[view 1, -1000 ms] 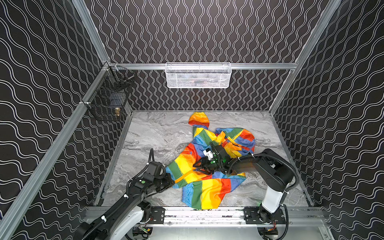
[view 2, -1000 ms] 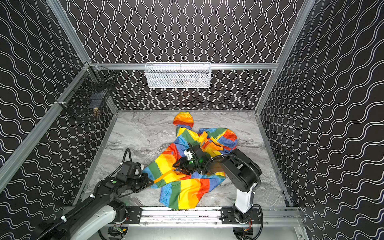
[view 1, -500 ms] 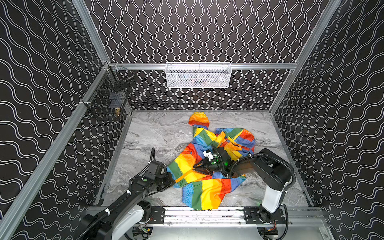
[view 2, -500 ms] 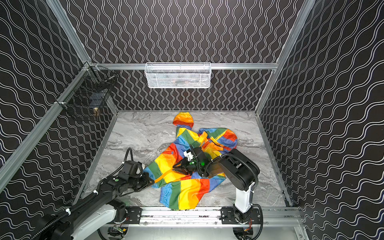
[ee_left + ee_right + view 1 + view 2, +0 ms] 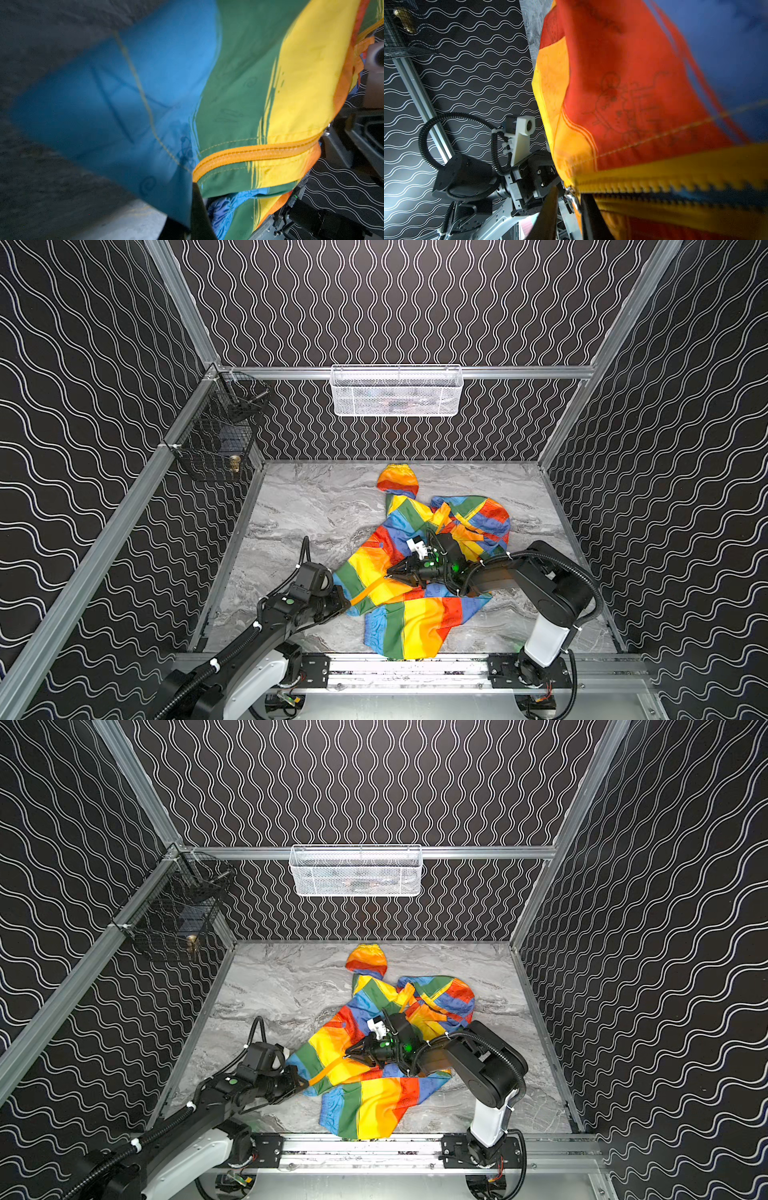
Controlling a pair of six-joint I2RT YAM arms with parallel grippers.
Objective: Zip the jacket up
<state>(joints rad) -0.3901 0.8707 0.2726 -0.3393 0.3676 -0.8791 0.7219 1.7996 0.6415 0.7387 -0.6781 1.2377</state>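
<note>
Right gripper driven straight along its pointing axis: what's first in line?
The jacket, its zipper end right at the right gripper tips; beyond, probably the left gripper, depth unclear.

Black arms (image 5: pixel 286 610) — white links (image 5: pixel 544 635), ribbed cables (image 5: pixel 422 135)

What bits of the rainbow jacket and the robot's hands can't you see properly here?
Zipper pull: blurred in the right wrist view, so whether the right gripper has its fingers pinched on it is unclear.
Left gripper: in the left wrist view, jacket fabric covers most of its fingers.
White basket: mesh hides its contents; too small in both top views.
</note>
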